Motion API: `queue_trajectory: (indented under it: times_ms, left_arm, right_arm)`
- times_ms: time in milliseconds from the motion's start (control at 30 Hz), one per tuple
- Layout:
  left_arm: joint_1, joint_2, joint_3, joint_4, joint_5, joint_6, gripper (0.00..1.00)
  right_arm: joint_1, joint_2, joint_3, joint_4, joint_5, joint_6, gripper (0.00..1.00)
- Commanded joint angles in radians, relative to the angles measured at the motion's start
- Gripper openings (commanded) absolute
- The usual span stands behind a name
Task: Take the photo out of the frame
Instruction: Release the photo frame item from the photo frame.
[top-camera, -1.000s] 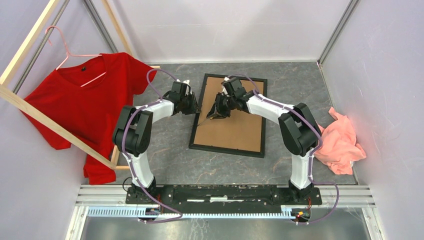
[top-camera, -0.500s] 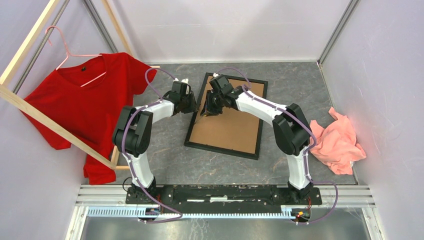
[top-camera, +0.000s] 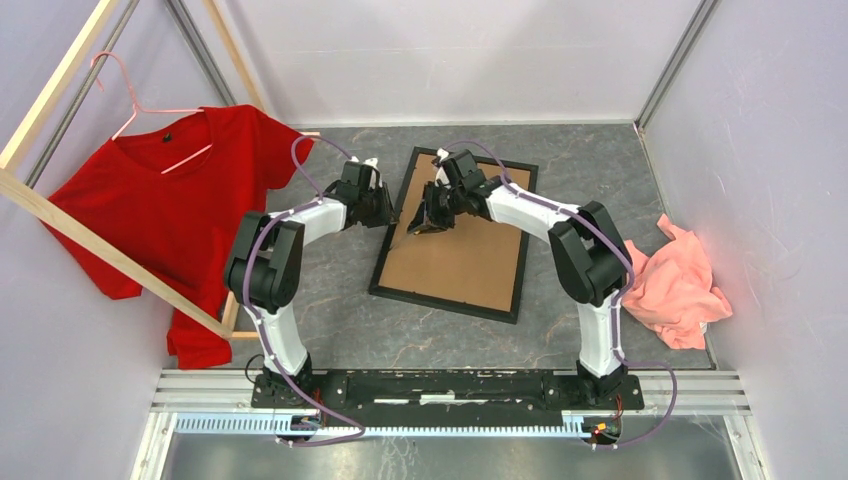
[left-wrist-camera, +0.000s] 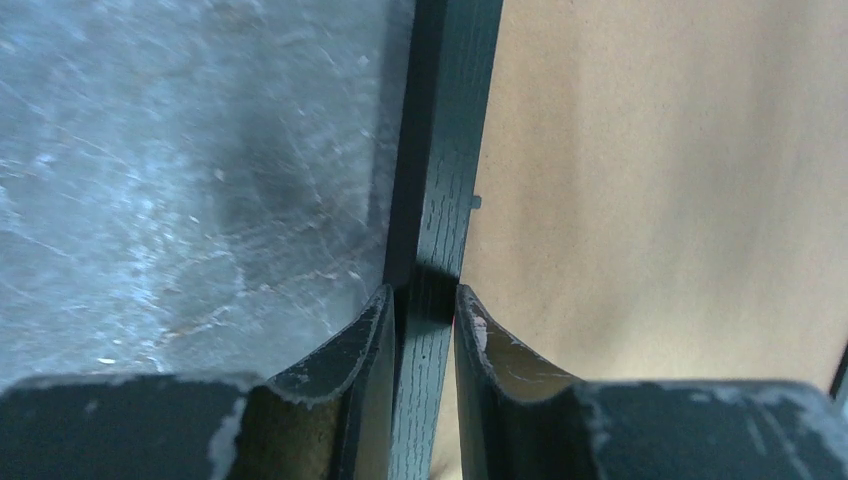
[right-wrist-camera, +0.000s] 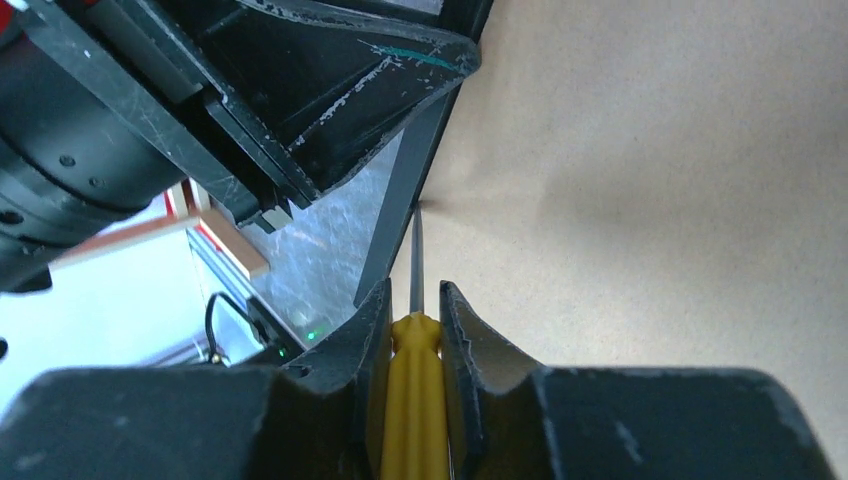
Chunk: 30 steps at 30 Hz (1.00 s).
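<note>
Surface (top-camera: 340, 320): grey; the frame (top-camera: 445, 303) is laid on it face down, between the two arms.
Frame content: only the brown backing board (top-camera: 465, 262) is seen; the photo is hidden, probably under it.
Left pincer (left-wrist-camera: 425, 300): pressed on the left rail of the frame.
Right pincer (right-wrist-camera: 412, 295): pinched on a yellow screwdriver (right-wrist-camera: 412, 400), its tip at the board's left edge.
Handling: the frame is judged stiff and light; the photo is judged thin and easily creased, best taken by its edge.

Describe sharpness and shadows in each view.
Top external: evenly lit, sharp. Left wrist: a soft dark shadow on the grey marbled tabletop beside the thin black rectangular frame. Right wrist: the yellow screwdriver handle is blurred close-up; background lower left washed out.
</note>
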Motion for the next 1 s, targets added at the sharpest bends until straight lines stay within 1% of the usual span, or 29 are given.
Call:
queue_trajectory:
  times_ms: [0,100,200,333,433,500,533,600,667,700,767,833,967]
  left_arm:
    - [-0.014,-0.024,0.038,-0.105,0.234,0.057,0.27]
    - [-0.003,-0.058,0.056,-0.114,0.257,0.099,0.35]
    - [0.002,-0.087,0.08,-0.134,0.283,0.148,0.42]
    - [0.02,-0.136,0.098,-0.17,0.313,0.266,0.5]
    - [0.057,-0.178,0.089,-0.201,0.331,0.378,0.56]
    - [0.087,-0.198,0.088,-0.238,0.343,0.476,0.57]
    - [0.106,-0.206,0.082,-0.255,0.371,0.555,0.58]
    - [0.134,-0.22,0.079,-0.319,0.425,0.731,0.58]
    - [0.14,-0.229,0.082,-0.431,0.464,0.955,0.58]
    - [0.14,-0.239,0.07,-0.475,0.469,1.058,0.58]
    - [0.139,-0.259,0.037,-0.526,0.458,1.214,0.58]
    - [0.138,-0.272,0.004,-0.547,0.426,1.321,0.58]
    - [0.123,-0.266,-0.05,-0.547,0.347,1.418,0.58]
  right_arm:
    - [-0.022,-0.106,-0.037,0.151,-0.207,-0.129,0.0]
    - [-0.053,-0.15,-0.085,0.144,-0.266,-0.188,0.0]
    - [-0.075,-0.211,-0.153,0.169,-0.281,-0.215,0.0]
    - [-0.105,-0.263,-0.223,0.182,-0.288,-0.232,0.0]
    - [-0.132,-0.289,-0.273,0.201,-0.294,-0.244,0.0]
    - [-0.148,-0.3,-0.289,0.196,-0.304,-0.266,0.0]
    - [-0.158,-0.308,-0.294,0.193,-0.307,-0.278,0.0]
    - [-0.178,-0.319,-0.307,0.191,-0.314,-0.294,0.0]
    - [-0.21,-0.332,-0.314,0.193,-0.32,-0.298,0.0]
    - [-0.224,-0.339,-0.32,0.201,-0.327,-0.299,0.0]
    - [-0.261,-0.354,-0.325,0.213,-0.333,-0.298,0.0]
    - [-0.297,-0.371,-0.329,0.226,-0.337,-0.292,0.0]
    - [-0.373,-0.416,-0.351,0.262,-0.361,-0.275,0.0]
